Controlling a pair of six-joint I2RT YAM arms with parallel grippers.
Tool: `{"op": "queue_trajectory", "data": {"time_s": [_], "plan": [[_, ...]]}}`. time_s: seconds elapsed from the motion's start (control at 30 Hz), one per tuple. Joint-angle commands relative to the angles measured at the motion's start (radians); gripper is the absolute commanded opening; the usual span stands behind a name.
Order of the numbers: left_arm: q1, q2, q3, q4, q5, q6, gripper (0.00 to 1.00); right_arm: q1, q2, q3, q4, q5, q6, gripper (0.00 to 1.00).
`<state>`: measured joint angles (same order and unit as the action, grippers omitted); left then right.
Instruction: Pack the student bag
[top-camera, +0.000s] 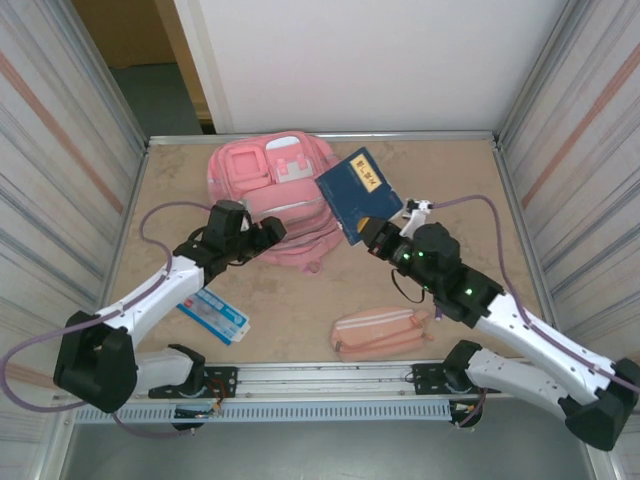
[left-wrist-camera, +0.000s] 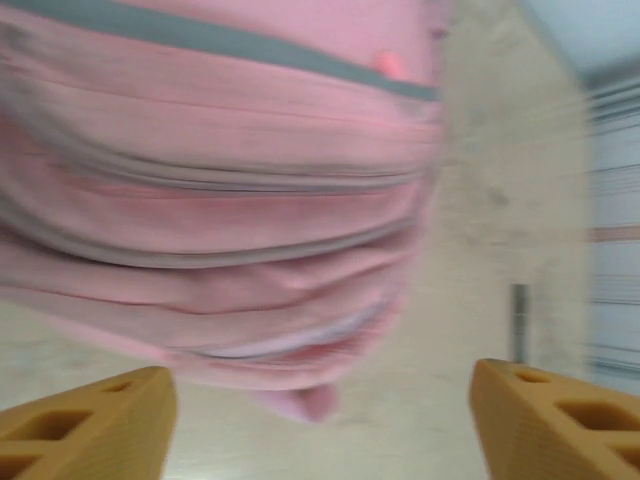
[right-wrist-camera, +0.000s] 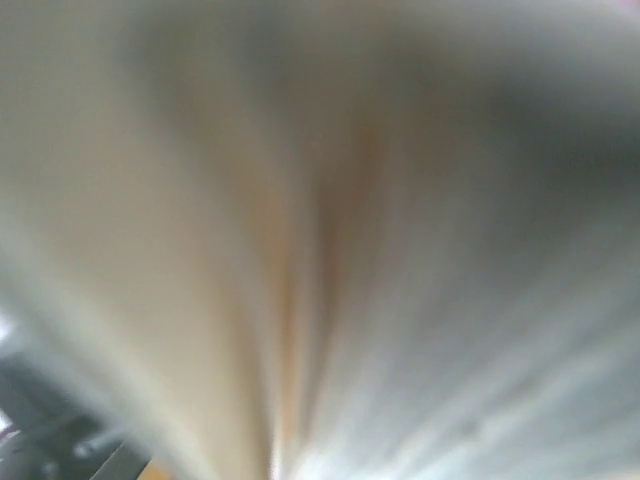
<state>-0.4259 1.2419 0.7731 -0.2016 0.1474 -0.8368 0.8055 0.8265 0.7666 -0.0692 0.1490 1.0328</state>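
Pink fabric, the student bag (top-camera: 272, 195) lies at the far middle of the desk (top-camera: 300, 300), pockets up. The left claw (top-camera: 268, 233) sits at its near edge, fingers (left-wrist-camera: 90, 420) spread wide, holding nothing. The right claw (top-camera: 370, 235) is clamped on the near corner of a blue book (top-camera: 358, 190) held tilted over the bag's right side; its wrist view is a blur, probably page edges. A pink pencil pouch (top-camera: 380, 333) and a blue-white packet (top-camera: 213, 315) lie near the arm bases

Beige table (top-camera: 300, 300) with student bag (top-camera: 252, 172), pencil pouch (top-camera: 380, 333), blue-white packet (top-camera: 213, 315).
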Motion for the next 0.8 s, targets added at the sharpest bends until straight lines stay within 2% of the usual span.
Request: {"op": "queue_trajectory", "data": {"time_s": [0.0,0.13,0.27,0.37,0.5,0.67,0.77], "plan": [[0.046,0.051,0.033,-0.108,-0.083,0.116,0.82,-0.018,-0.057,-0.014,-0.072,0.036,-0.048,0.00],[0.128,0.146,0.110,-0.129,-0.069,0.128,0.78,-0.013,-0.106,-0.052,-0.094,0.067,-0.030,0.00],[0.160,0.211,0.164,-0.089,-0.069,0.171,0.73,-0.012,-0.161,-0.081,-0.105,0.106,-0.026,0.00],[0.190,0.274,0.188,-0.044,0.002,0.175,0.69,-0.011,-0.187,-0.071,-0.127,0.118,-0.040,0.00],[0.193,0.338,0.240,-0.033,0.026,0.190,0.66,-0.012,-0.186,-0.050,-0.159,0.114,-0.062,0.00],[0.193,0.402,0.284,-0.034,0.000,0.198,0.66,-0.010,-0.180,-0.067,-0.130,0.097,-0.046,0.00],[0.196,0.424,0.286,0.002,0.006,0.196,0.59,-0.008,-0.175,-0.071,-0.132,0.083,-0.042,0.00]]}}
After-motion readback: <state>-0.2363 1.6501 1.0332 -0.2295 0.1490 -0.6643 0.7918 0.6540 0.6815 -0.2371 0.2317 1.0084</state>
